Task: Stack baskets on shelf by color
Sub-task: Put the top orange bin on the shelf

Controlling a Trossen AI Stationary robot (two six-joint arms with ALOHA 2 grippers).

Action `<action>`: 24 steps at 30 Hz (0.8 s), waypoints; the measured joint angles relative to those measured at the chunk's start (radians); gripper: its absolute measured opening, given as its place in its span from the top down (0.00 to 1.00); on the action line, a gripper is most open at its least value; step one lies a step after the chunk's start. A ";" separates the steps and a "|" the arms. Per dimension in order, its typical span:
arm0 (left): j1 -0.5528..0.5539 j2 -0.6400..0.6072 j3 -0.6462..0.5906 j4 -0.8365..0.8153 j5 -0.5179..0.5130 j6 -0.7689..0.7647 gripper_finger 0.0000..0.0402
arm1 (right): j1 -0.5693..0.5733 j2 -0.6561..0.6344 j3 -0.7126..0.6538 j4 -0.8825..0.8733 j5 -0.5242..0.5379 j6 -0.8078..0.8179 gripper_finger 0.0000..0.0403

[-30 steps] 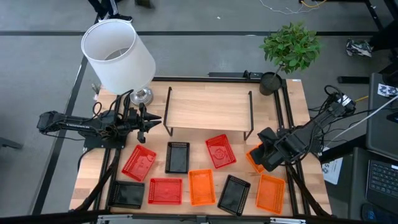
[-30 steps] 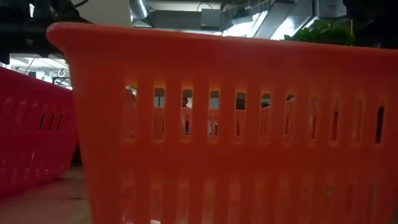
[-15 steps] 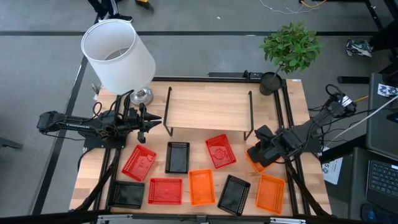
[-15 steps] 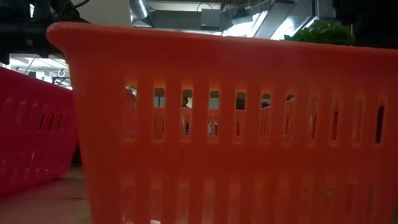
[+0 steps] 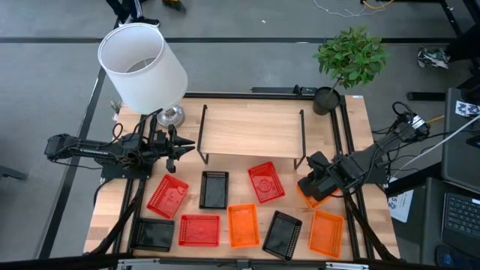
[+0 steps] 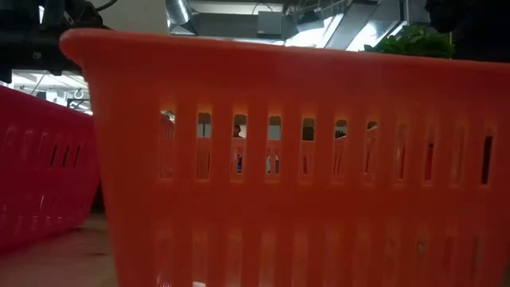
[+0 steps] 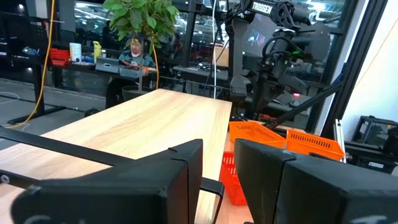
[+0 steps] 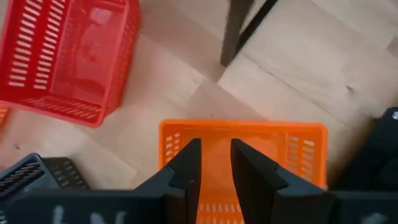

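Nine baskets lie on the tabletop in front of the shelf [image 5: 253, 129]: three red [image 5: 166, 196] [image 5: 266, 182] [image 5: 199, 230], three black [image 5: 214, 189] [image 5: 154, 234] [image 5: 283, 234] and three orange [image 5: 243, 225] [image 5: 325, 232] [image 5: 307, 196]. My right gripper [image 5: 307, 182] [image 8: 216, 144] hangs over the orange basket [image 8: 273, 149] beside the shelf's right front leg [image 8: 239, 25]. Its fingers point down, narrowly open over the basket's floor, and no wall shows between them. My left gripper [image 5: 184, 147] [image 7: 219, 149] waits, narrowly open, left of the shelf.
A white lamp [image 5: 142, 67] stands at the far left corner and a potted plant [image 5: 349, 60] at the far right. In the low view an orange basket wall [image 6: 303, 159] fills the picture, with a red one [image 6: 40, 167] to its left. The shelf's board carries nothing.
My right gripper has moved only slightly, staying above the orange basket by the shelf's right leg, and is moving slowly now. The baskets have not moved.
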State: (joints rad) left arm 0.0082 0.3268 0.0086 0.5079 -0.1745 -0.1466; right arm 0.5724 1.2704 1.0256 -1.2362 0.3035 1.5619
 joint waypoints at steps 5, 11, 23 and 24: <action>0.000 0.000 0.000 0.000 0.000 0.000 0.79 | 0.007 0.047 0.000 0.064 0.017 -0.001 0.79; 0.000 0.000 0.000 0.001 0.000 0.000 0.79 | 0.012 0.123 0.000 0.058 -0.017 0.004 0.79; 0.000 0.000 0.000 0.001 0.000 0.000 0.79 | 0.017 0.146 0.003 0.070 -0.053 0.076 0.65; 0.000 0.000 0.000 0.001 0.000 0.000 0.79 | 0.020 0.146 0.003 0.083 -0.060 0.076 0.61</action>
State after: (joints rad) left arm 0.0080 0.3269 0.0086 0.5087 -0.1743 -0.1467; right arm 0.5923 1.4166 1.0290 -1.1536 0.2434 1.6375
